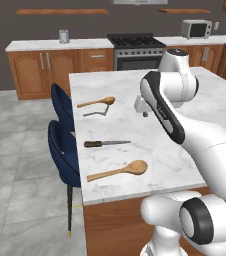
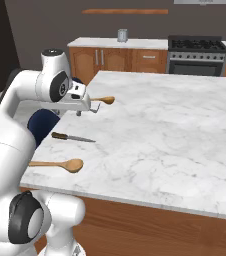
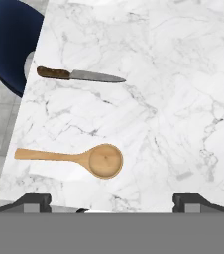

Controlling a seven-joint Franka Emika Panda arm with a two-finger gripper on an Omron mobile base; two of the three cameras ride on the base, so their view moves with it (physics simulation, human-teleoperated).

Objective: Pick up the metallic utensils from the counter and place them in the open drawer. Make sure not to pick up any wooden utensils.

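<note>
Knife [image 3: 79, 75] lying flat on table [image 3: 183, 99], at 12 o'clock from wooden spoon [image 3: 74, 159]: stiff, light, thin, slippery blade; dark handle is best gripped. End effector [image 3: 111, 201] spread wide, empty.

Kitchen: stove [image 1: 136, 50], microwave [image 1: 196, 29], wood cabinets [image 1: 40, 67].

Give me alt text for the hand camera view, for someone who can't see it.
Looking down on a white marble counter, a knife with a silver blade and dark handle lies near the top left, and a wooden spoon lies apart below it, bowl toward the right. The open gripper shows two dark fingertips at the bottom, holding nothing; a dark blue chair sits beyond the counter's left edge.
</note>
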